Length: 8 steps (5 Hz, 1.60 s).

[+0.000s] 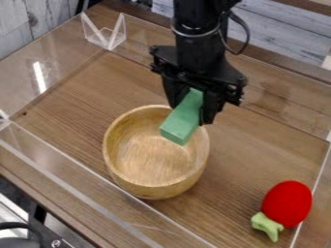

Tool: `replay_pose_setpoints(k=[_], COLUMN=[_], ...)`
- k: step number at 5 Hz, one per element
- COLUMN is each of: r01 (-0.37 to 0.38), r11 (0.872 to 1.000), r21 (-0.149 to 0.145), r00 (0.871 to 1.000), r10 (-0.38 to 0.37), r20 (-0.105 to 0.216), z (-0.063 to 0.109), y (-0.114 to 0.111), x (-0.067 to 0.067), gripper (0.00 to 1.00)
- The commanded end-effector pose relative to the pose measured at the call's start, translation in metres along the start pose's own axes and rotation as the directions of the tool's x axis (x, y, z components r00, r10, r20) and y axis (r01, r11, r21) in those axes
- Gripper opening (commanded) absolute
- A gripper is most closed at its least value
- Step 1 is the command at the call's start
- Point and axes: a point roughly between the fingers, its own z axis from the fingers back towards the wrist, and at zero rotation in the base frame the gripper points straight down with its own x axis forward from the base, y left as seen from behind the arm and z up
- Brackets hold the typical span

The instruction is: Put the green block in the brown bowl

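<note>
Camera view, looking down on the table (77,116): the black gripper (198,87) reaches in from the table's far edge and is closed on the upper end of the mint-green block (185,122). The block lies directly below the fingers, on the near side of them, its long axis slanting from the grip down towards the near-left of the view. Its free lower end overlaps the round light-brown wooden bowl (154,163), over the inside of the rim on the far-right side; how high it hangs above the wood is hard to judge from this angle, though it appears to be clear of the bottom. The coming move probably turns on this: the bowl's middle lies nearer and a little left of the block, so a short shift that way and a lowering should bring it fully inside. Outward, near the table's right corner, sits a red strawberry-shaped toy (285,201) with a yellow-green stem (266,227). No brand, label or writing can be read.
</note>
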Motion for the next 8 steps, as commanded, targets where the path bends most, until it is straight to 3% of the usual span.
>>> replay_pose_setpoints(k=[1, 2, 4, 5, 7, 8], r01=[0.018, -0.009, -0.006, 0.057, 0.024, 0.006], r11=[1.0, 1.0, 0.999, 0.997, 0.999, 0.999], r21=[-0.006, -0.005, -0.035, -0.059, -0.044, -0.035], r00=[0.999, 0.999, 0.999, 0.998, 1.0, 0.999], r10=[-0.018, 0.009, 0.008, -0.055, -0.025, -0.008], r20=[0.032, 0.035, 0.037, 0.032, -0.018, -0.044], z=[0.008, 0.017, 0.041, 0.053, 0.022, 0.007], y=[0.006, 0.016, 0.004, -0.019, -0.011, -0.006], x=[0.01, 0.017, 0.013, 0.008, -0.002, -0.014], gripper=[0.0, 0.0, 0.0, 0.0, 0.0, 0.0])
